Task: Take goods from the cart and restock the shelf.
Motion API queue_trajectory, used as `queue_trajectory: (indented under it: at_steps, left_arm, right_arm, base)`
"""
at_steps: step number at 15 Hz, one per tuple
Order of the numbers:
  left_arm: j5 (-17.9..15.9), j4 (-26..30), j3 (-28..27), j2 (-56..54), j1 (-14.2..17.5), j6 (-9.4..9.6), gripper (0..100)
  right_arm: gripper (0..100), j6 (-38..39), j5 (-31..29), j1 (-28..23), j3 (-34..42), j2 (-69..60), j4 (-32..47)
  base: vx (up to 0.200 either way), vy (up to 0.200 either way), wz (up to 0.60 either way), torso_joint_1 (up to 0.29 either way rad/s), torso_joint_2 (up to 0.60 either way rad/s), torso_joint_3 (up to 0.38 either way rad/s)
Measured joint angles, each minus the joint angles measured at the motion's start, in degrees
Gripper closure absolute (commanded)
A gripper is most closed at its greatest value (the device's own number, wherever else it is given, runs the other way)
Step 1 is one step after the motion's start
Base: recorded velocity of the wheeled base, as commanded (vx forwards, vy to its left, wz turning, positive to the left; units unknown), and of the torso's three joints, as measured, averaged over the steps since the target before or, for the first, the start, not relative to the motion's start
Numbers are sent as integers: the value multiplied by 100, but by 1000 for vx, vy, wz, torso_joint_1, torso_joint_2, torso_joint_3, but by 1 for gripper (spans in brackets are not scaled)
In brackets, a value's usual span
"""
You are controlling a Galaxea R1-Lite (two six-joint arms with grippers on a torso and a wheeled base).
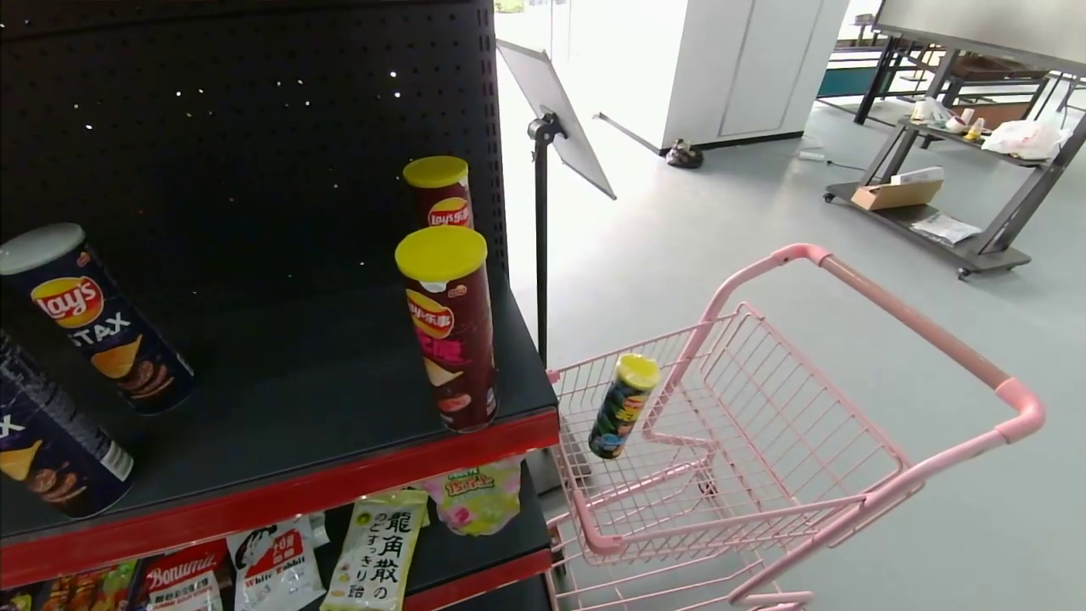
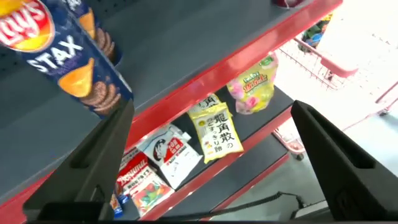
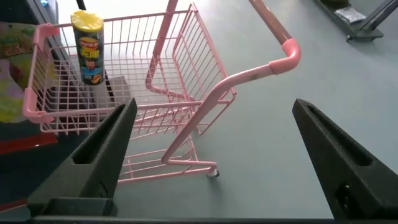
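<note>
Left jaws and right jaws gape, empty. Fetching step: the right must clasp the chip can (image 3: 87, 50) ahead in the cart (image 3: 285, 53).

Left: shelf unit (image 1: 339, 488). Right, just beside its end: cart (image 1: 916, 327), handle on the side away from the shelf.

In cart basket, corner nearest shelf: one can (image 1: 624, 407), leaning.

On top board (image 1: 297, 373), right end, at front edge: can A (image 1: 447, 327), upright. Behind it, close to back panel (image 1: 254, 127): can B (image 1: 439, 193).

Left end of same board: rear-left can (image 1: 93, 318) and front-left can (image 1: 47, 450), near each other, well apart from A and B.

On lower board (image 1: 496, 550), beneath top board: bags (image 1: 377, 556) in a row along the front.

Behind cart, by shelf end: sign stand (image 1: 541, 255).

Far right, across the floor: rack (image 1: 976, 246).
</note>
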Motion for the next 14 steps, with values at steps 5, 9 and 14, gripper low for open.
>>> queue_trajectory:
  at_steps: [5, 9, 14]
  left_arm:
    - [11, -5, 195, -364, -4, -4, 0]
    - [13, -17, 252, -500, -4, -4, 0]
    - [22, -41, 258, -538, 0, -2, 0]
  right_arm:
    - [0, 2, -2, 0, 9, -2, 7]
    - [0, -13, -2, 0, 118, -68, 2]
    - [0, -41, -2, 2, 154, -134, 0]
  base:
    - [0, 0, 0, -141, 350, 210]
    - [0, 0, 0, -137, 365, 227]
    - [0, 0, 0, -145, 416, 267]
